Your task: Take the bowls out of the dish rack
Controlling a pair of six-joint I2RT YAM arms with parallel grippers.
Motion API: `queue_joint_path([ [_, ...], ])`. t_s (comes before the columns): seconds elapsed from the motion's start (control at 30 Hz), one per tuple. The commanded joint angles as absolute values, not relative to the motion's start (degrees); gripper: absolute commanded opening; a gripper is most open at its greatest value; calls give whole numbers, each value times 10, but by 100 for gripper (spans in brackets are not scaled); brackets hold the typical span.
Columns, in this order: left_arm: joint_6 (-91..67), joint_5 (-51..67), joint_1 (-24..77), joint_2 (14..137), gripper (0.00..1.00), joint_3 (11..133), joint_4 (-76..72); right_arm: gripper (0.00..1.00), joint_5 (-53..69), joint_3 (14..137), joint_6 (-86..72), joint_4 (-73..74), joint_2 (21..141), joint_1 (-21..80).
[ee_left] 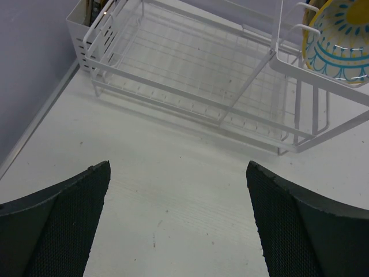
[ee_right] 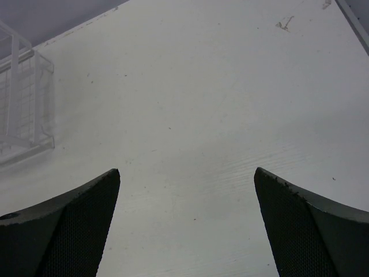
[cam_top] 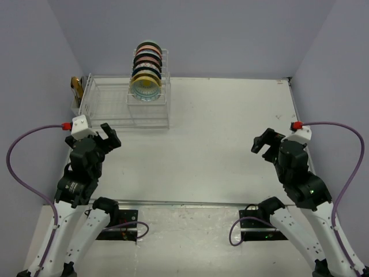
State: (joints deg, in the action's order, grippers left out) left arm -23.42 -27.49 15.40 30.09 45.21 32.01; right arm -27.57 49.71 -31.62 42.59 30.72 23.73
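Bowls (cam_top: 147, 72) in dish rack (cam_top: 106, 107), beyond left claw (cam_top: 109, 137), far from right claw (cam_top: 263, 143), both spread wide, empty

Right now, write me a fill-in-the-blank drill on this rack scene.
All the bowls stand in the dish rack's tall tower, none in its low ____. The rack sits on the ____ arm's side. The left fingers and right fingers are ____, holding nothing. Missing: basket; left; open.
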Motion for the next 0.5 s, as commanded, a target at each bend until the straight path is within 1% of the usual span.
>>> queue_joint_path([
  [0.0, -241, -287, 153, 296, 100, 471, 315, 99, -294, 496, -333, 412, 301, 239],
  [0.17, -250, -277, 153, 301, 100, 483, 323, 99, -282, 482, -332, 392, 277, 238],
  [0.27, -286, -266, 153, 309, 100, 504, 339, 99, -266, 470, -339, 379, 260, 239],
  [0.37, -333, -209, 153, 310, 100, 513, 329, 99, -251, 458, -348, 367, 249, 239],
  [0.4, -368, -171, 153, 305, 100, 512, 321, 99, -240, 454, -352, 360, 242, 238],
  [0.47, -412, -127, 153, 300, 100, 503, 284, 99, -231, 451, -358, 356, 236, 238],
])
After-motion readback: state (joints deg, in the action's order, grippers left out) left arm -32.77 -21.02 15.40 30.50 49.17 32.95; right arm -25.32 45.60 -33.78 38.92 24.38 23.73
